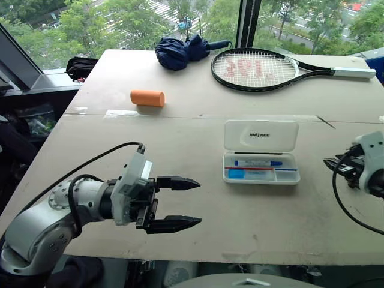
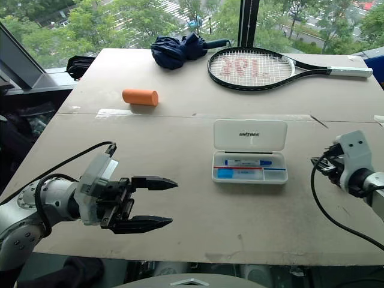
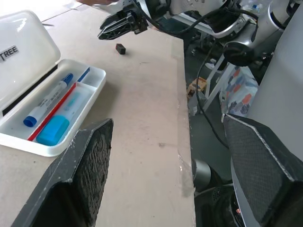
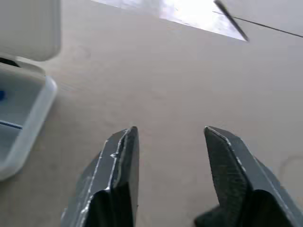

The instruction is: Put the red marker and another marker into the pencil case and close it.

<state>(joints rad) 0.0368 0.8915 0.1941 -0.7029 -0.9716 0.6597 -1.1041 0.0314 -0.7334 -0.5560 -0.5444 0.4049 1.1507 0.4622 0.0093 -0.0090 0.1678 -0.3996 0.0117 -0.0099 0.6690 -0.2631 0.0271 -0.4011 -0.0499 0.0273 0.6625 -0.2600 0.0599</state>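
- The pencil case (image 1: 261,151) is lying open on the table (image 1: 180,210), ahead of the robot and slightly to its right, with the lid standing back from the tray towards the tennis racket (image 1: 264,69).
- Another marker (image 1: 258,162), white-barrelled with a blue cap, is lying flat along the rear compartment of the tray.
- The red marker (image 3: 52,112) is resting lengthwise in the tray just beside it, showing as a thin red line; a light-blue block (image 3: 52,130) is occupying the front compartment.
- Judged from this layout, both markers are already in; closing the lid appears to be the step outstanding.
- The left gripper (image 1: 180,204) is hovering over the near table, well apart from the case, jaws spread wide and holding nothing.
- The right gripper (image 4: 170,165) is sitting off to the right of the case, clear of it, jaws parted and empty.
- Handling judgement: the case is looking light, thin-walled and smooth, so it is likely to slide on the board if pushed sideways.
- The lid is looking stiff but hinged along the rear edge; pressing on its free upper edge, folding it forward and down, is appearing the soundest contact.
- Steadying the tray wall with the other gripper is advisable, since pinching translucent plastic hard is risking a crack.
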